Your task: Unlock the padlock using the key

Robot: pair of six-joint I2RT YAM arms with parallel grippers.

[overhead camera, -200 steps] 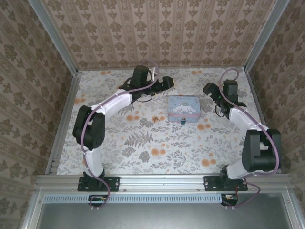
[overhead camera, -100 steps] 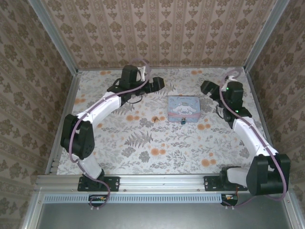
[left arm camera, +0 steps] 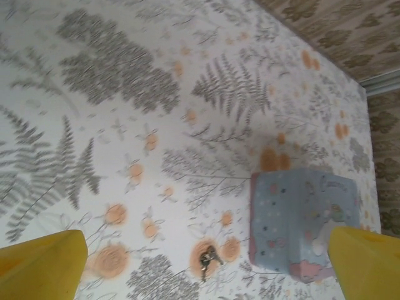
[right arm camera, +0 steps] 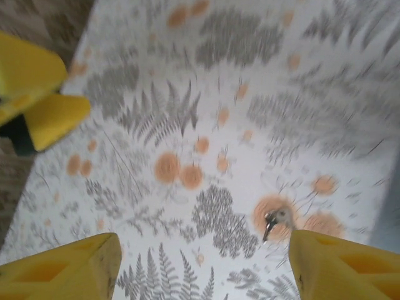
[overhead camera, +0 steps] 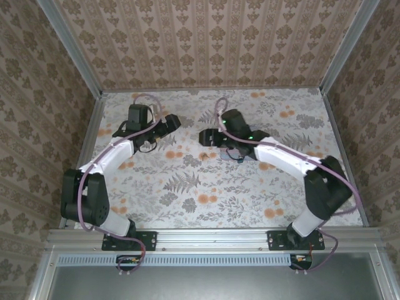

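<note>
The key (left arm camera: pixel 208 259) is a tiny brownish-gold piece lying on an orange flower of the tablecloth, left of the pale blue tin (left arm camera: pixel 304 225). In the right wrist view the key (right arm camera: pixel 273 222) lies just inside the right-hand finger (right arm camera: pixel 347 265). From above, the key (overhead camera: pixel 203 154) sits just below my right gripper (overhead camera: pixel 204 136), which hovers open and empty. The right arm crosses over the tin (overhead camera: pixel 253 156). The padlock (overhead camera: pixel 239 157) is a small dark speck at the tin's near edge. My left gripper (overhead camera: pixel 170 120) hangs open and empty, farther left and back.
Patterned walls with metal rails (overhead camera: pixel 84 147) close in the flowered table on three sides. The left gripper's yellow fingers (right arm camera: pixel 37 94) show at the top left of the right wrist view, close to the right gripper.
The right arm swung left from the back right, across the tin, to the key. The left arm pulled its gripper back to the left, away from the tin.
</note>
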